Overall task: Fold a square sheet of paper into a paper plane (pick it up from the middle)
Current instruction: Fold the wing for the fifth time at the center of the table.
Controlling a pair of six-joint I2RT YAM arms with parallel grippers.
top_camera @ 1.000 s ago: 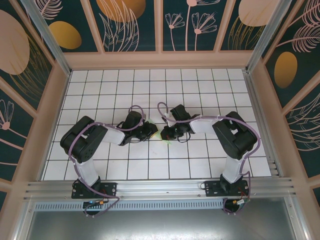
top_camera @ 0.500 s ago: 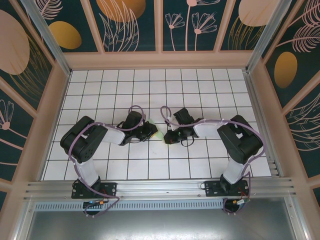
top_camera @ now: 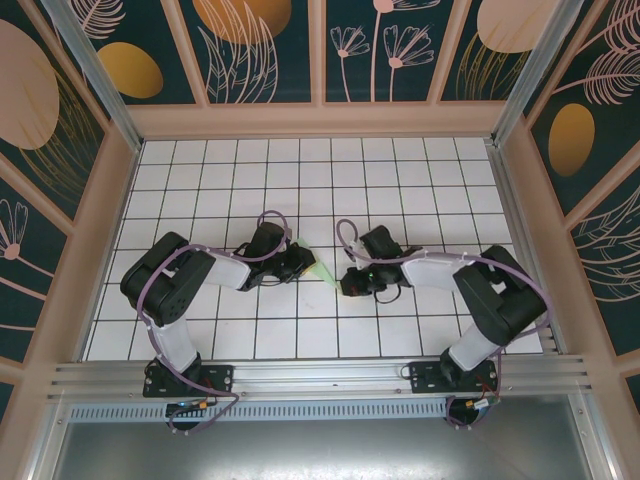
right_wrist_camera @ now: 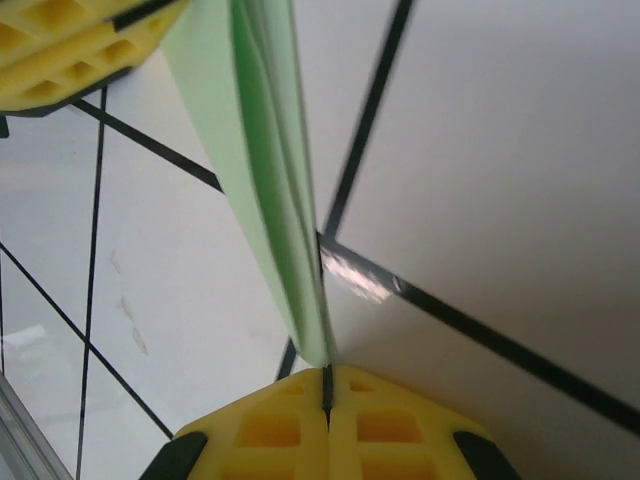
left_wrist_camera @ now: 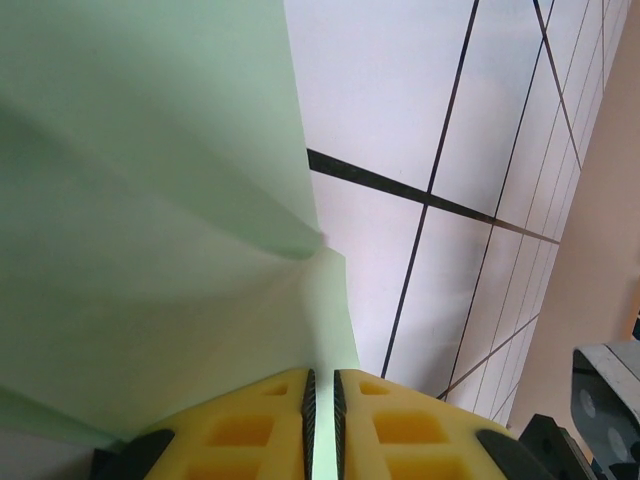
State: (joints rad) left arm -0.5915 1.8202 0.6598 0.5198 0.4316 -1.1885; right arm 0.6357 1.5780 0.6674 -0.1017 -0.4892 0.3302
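The left jaws and right jaws clench opposite ends of a creased green paper strip (right_wrist_camera: 260, 120); folding seems midway, no plane yet.

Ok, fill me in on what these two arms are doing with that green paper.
Both arms hold one folded sheet of pale green paper between them, over the middle of the white tiled table. The left gripper is shut on the wider end. The right gripper is shut on the narrow end, where the creased layers taper into its jaws. The paper spans the short gap between the two grippers. Whether it is a finished plane is hard to tell.
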